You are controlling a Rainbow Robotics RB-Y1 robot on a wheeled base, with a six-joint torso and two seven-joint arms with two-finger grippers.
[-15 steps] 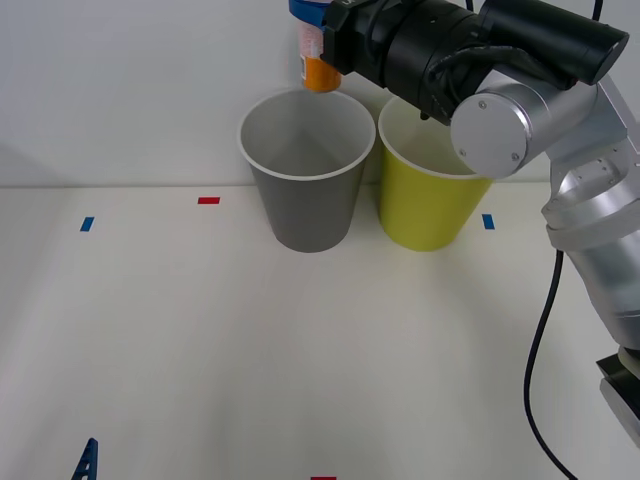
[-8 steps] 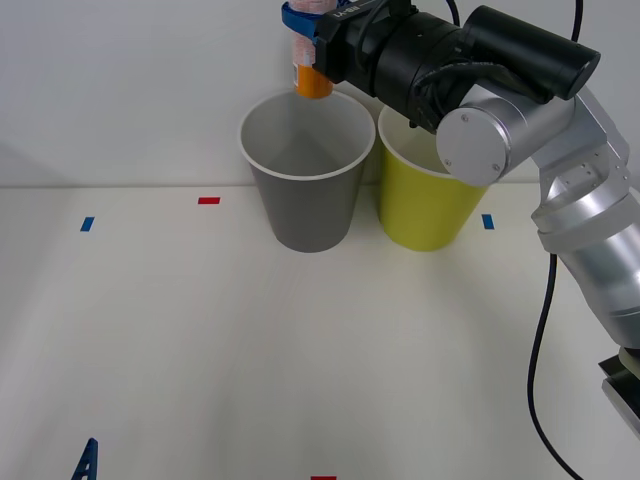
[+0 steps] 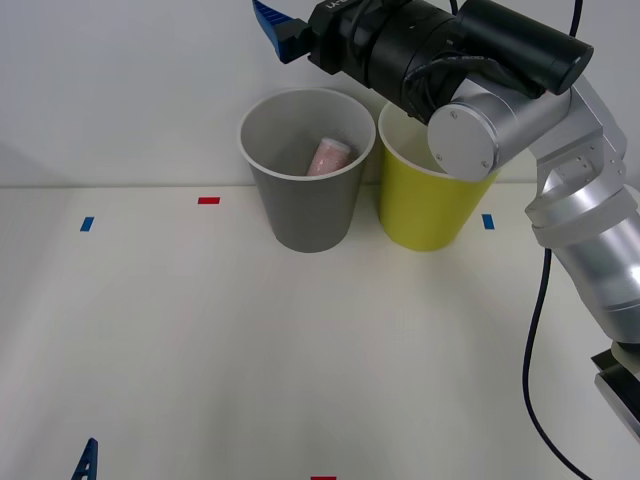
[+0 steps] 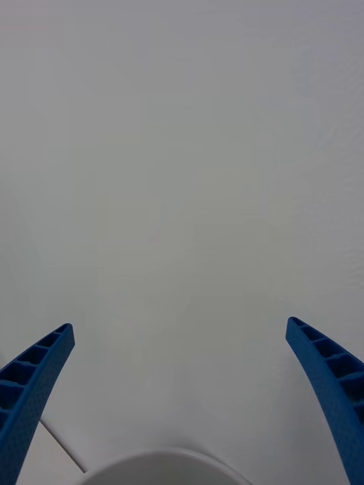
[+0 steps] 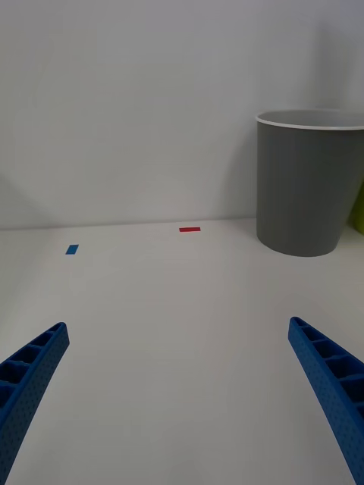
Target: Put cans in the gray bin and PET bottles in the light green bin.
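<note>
The gray bin [image 3: 307,200] stands at the back of the table, and the pink-white can [image 3: 328,157] lies tilted inside it against the far wall. To its right, almost touching, stands the light green bin [image 3: 430,205]. My right gripper [image 3: 280,28] hovers above the gray bin's rim, open and holding nothing. In the right wrist view, the right gripper [image 4: 182,402] has its blue fingers [image 4: 34,379] spread wide over the bin's white rim [image 4: 163,461]. My left gripper [image 5: 182,402] is open, low at the table's front left, facing the gray bin [image 5: 307,182]. PET bottles are out of view.
Small blue [image 3: 87,224] and red [image 3: 208,200] tape marks lie on the white table [image 3: 300,350]. A white wall rises right behind the bins. The right arm reaches across above the light green bin. The left fingertip [image 3: 88,462] pokes up at the front edge.
My right gripper opened and let go of the can, which fell into the gray bin. The gripper also shifted slightly left. The left arm has not moved.
</note>
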